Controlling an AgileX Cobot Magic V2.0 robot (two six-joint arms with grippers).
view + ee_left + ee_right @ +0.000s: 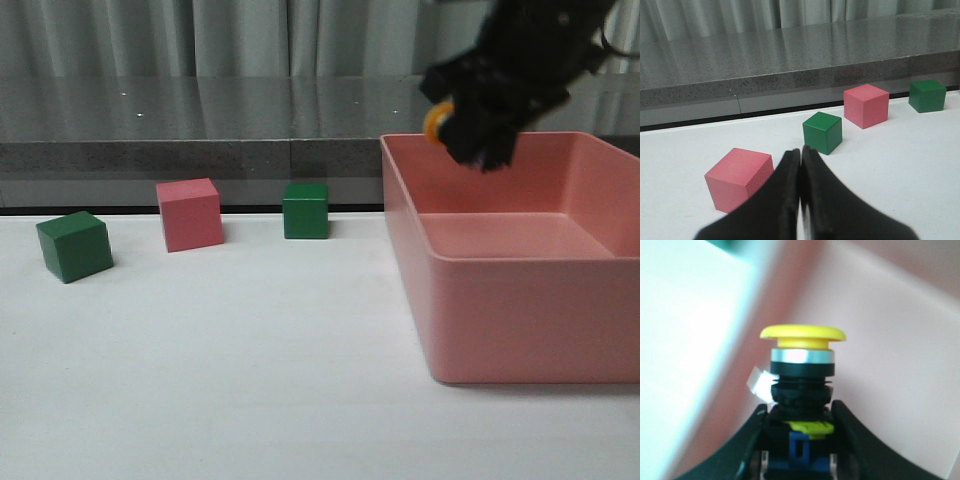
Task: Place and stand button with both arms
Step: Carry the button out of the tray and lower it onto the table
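Right gripper (799,460) fingers clamp the button (802,365) by its base, above the pink bin (520,330), so I can hand off; left gripper (801,165) fingers together, empty.

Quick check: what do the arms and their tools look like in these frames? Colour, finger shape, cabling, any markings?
Both are black. The left tool has two matte black fingers, broad at the base and tapering to narrow tips. The right tool has similar curved black fingers. In the front view the right arm is a bulky black, blurred mass; a thin black cable loops out at its right side, but no markings can be made out.
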